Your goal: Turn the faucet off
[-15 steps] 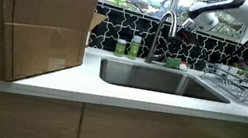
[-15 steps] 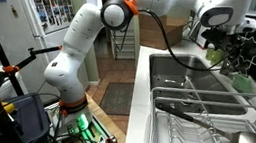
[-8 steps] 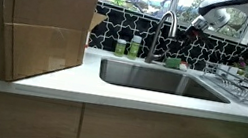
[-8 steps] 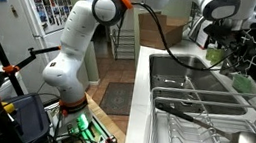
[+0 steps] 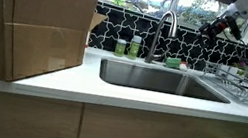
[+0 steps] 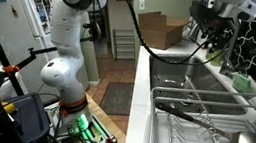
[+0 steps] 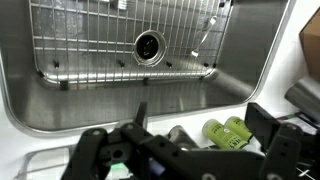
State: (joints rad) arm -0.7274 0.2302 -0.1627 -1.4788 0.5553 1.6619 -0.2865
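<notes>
Retreating: arm rose toward upper right, clear of faucet | fingers spread open, empty | shutoff likely done

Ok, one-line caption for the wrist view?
Open gripper looking down into the sink, with its wire grid and drain; green bottles by the rim.

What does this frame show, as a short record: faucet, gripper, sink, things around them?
faucet: upright behind the sink, spout arched over the basin; no water stream visible
gripper: open, holding nothing, high in the air, apart from the faucet
sink: steel basin, wire grid on the bottom
beside faucet: small green bottles
counter: cardboard box at one end, dish rack at the other
</notes>
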